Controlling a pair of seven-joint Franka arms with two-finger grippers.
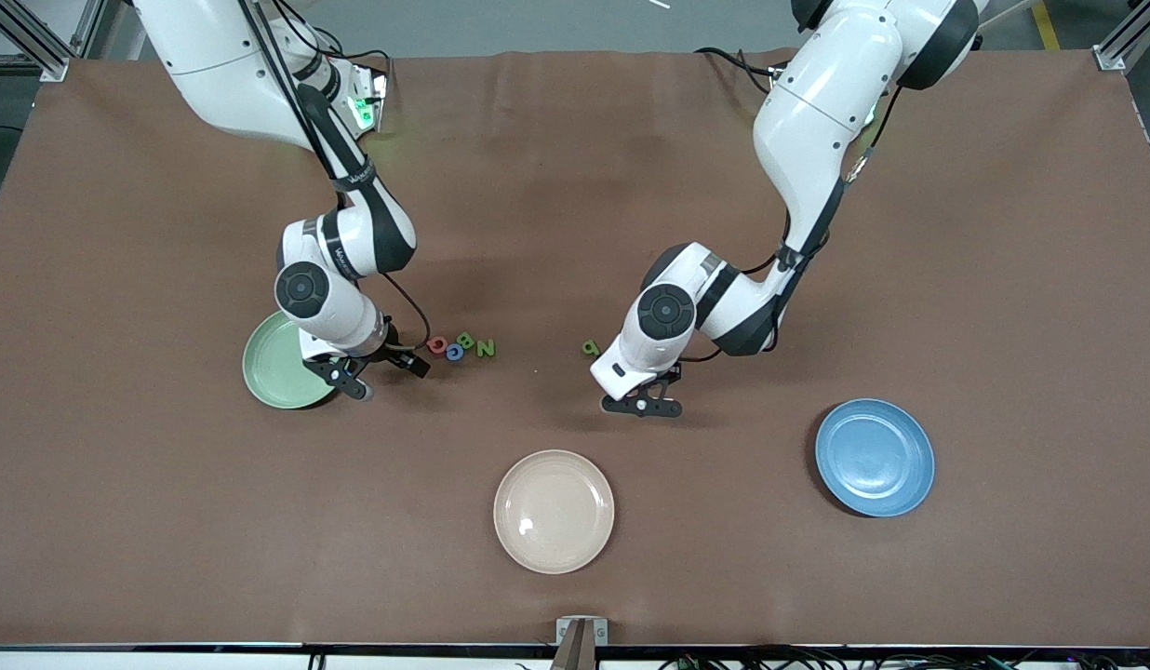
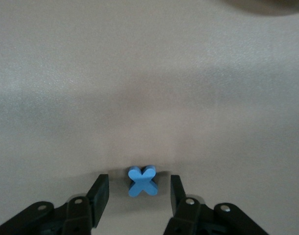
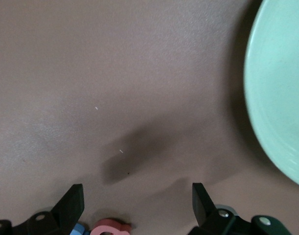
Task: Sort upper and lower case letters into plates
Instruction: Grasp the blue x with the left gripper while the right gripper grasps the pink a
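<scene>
Front view is showing the brown counter (image 1: 575, 521) with both arms reaching down. Right tool (image 1: 378, 372) is sitting low between the mint plate (image 1: 279, 374) and a cluster of letters: red G (image 1: 436, 344), blue G (image 1: 455, 352), green B (image 1: 464, 340) and green N (image 1: 485, 348), all lying on the counter. A small green letter (image 1: 590, 347) is lying apart from them, toward the left arm's end. Left tool (image 1: 642, 405) is sitting low beside that letter, nearer the camera. Blue plate (image 1: 875, 457) is lying toward the left arm's end, and a beige plate (image 1: 554, 511) is lying nearest the camera.

Left wrist view is showing the left tool (image 2: 138, 193) with its fingers (image 2: 99, 192) standing on either side of the blue x (image 2: 142, 181), gaps showing on both sides, not gripping.

Right wrist view is showing the right tool (image 3: 138, 203) released wide and holding nothing, the red G (image 3: 110, 228) by one finger and the mint plate (image 3: 279, 93) at the edge.
</scene>
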